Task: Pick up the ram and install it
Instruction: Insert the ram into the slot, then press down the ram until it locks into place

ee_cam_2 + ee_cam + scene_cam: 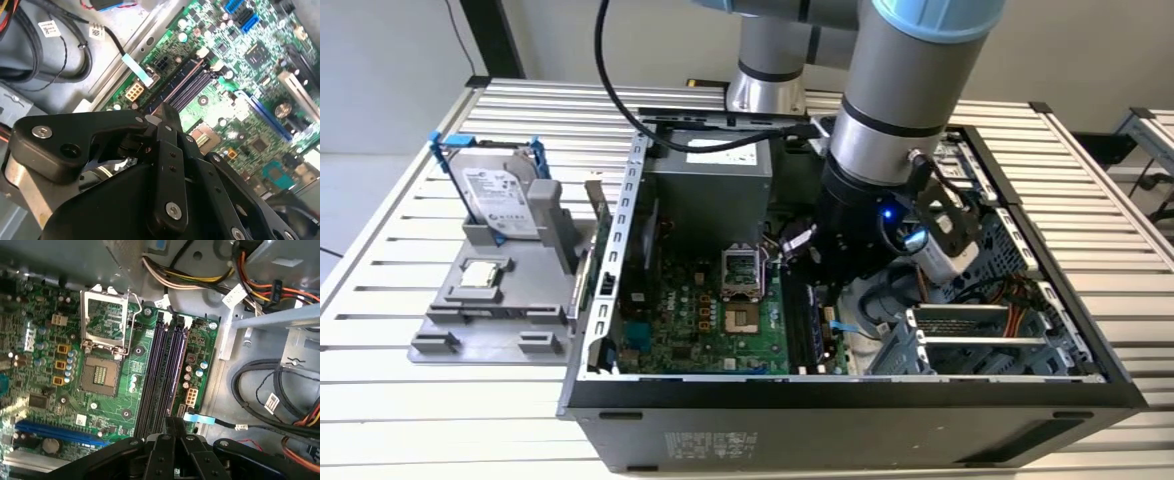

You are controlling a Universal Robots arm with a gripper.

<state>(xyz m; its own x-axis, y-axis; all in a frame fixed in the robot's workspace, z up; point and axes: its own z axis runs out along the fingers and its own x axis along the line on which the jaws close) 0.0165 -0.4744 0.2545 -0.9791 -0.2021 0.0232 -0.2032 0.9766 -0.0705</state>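
Note:
In the exterior view the ram (596, 215), a thin dark stick, stands on edge in a memory slot on the motherboard, inside the open computer case (854, 410). My gripper (801, 265) is right at it, lowered inside the case over the motherboard (707, 335). Both wrist views show the gripper (166, 114) (175, 424) shut, fingers together with nothing between them. It hangs over one end of the dark memory slots (162, 370) (182, 87).
On the fixture stand a silver hard drive in a blue frame (494, 185) and a small square processor chip (480, 272). Inside the case are the open processor socket (102, 372), the grey power supply (707, 175), cable bundles (270, 400) and a metal drive cage (974, 340).

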